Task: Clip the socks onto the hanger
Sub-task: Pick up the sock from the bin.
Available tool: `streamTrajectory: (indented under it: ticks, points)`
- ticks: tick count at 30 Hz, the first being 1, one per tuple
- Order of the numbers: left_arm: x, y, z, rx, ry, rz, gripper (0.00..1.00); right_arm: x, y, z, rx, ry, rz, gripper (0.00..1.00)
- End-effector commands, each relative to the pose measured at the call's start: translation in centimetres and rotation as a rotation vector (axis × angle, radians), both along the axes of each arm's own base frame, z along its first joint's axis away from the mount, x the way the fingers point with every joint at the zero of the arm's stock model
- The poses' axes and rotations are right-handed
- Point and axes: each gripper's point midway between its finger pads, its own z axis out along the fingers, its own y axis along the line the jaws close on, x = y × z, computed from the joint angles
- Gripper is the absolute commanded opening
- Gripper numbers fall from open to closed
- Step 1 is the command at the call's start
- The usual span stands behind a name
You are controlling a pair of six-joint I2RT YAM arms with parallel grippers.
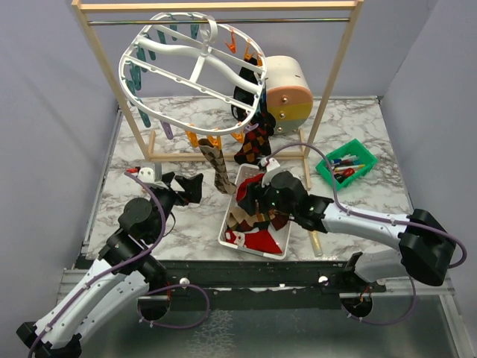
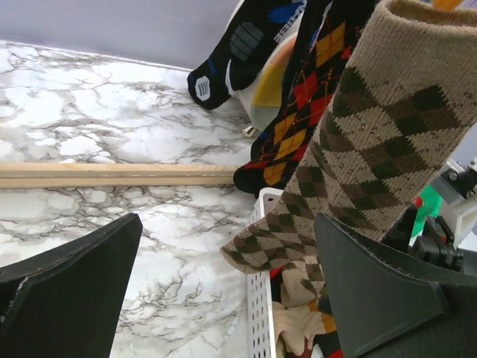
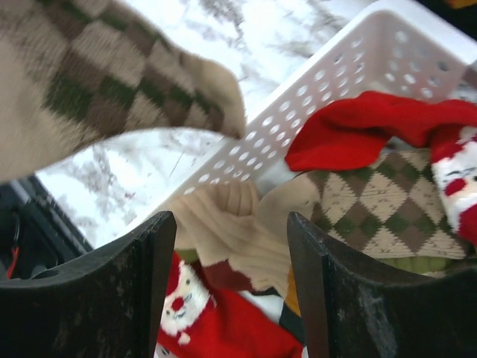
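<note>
Marble table (image 1: 358,134): work surface carrying everything below.
Wooden rack (image 1: 339,67): stands at 12 o'clock on the table; the hanger hangs from its rod.
Hanger (image 1: 200,68): white ribbed oval tilted toward the camera, with coloured clips around the rim. Several socks are already clipped along its 5 o'clock edge.
White basket (image 1: 229,224): perforated tray at 6 o'clock of the hanger, holding the loose socks.
Right gripper (image 3: 229,224): poised over the basket, jaws moderately apart and empty. A cream sock (image 3: 223,216) lies beneath the gap.
Left gripper (image 2: 227,224): at 9 o'clock of the basket, jaws spread to full width, nothing held.
Tan argyle sock (image 2: 358,149): hangs clipped, its toe dangling over the basket's 11 o'clock corner.
Red-and-black argyle sock (image 2: 298,112): hangs clipped at 1 o'clock of the tan one.
Red sock (image 3: 358,130): draped on the pile at the basket's far side.
Handling: the socks appear light, limp and non-slip. They will probably fold and droop when lifted, and neighbours may snag.
Grasp point: pinching near the cuff seems best, leaving a fabric edge free for a clip.
</note>
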Motion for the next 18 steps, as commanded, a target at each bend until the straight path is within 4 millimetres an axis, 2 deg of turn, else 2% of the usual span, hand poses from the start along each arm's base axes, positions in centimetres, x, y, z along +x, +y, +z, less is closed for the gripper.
streamTrajectory:
  ticks: [1, 3, 6, 8, 10, 14, 18]
  points:
    - [-0.2, 0.1, 0.2, 0.000, -0.012, -0.004, 0.99, -3.9, 1.5, 0.2, 0.018, -0.021, 0.235, 0.65]
    - [-0.2, -0.9, 0.3, 0.005, -0.019, -0.048, 0.98, -4.4, 1.5, -0.7, -0.037, -0.030, 0.221, 0.65]
    - [0.0, -1.7, -0.1, 0.026, 0.009, -0.080, 0.97, -1.6, -1.2, -2.2, -0.128, -0.037, -0.025, 0.66]
    - [0.0, -1.7, -0.4, 0.031, 0.024, -0.075, 0.97, -0.2, -2.4, -2.3, -0.133, -0.061, -0.133, 0.65]
    - [0.1, -1.5, -0.3, 0.027, 0.019, -0.065, 0.97, 0.6, -2.2, -2.2, -0.138, -0.074, -0.168, 0.64]
    - [0.0, -1.2, -0.2, 0.019, 0.005, -0.053, 0.97, 2.0, -1.5, -3.2, -0.198, -0.076, -0.199, 0.63]
    - [0.1, -1.0, -0.3, 0.019, 0.008, -0.040, 0.97, 2.4, -0.6, -4.3, -0.243, -0.046, -0.182, 0.63]
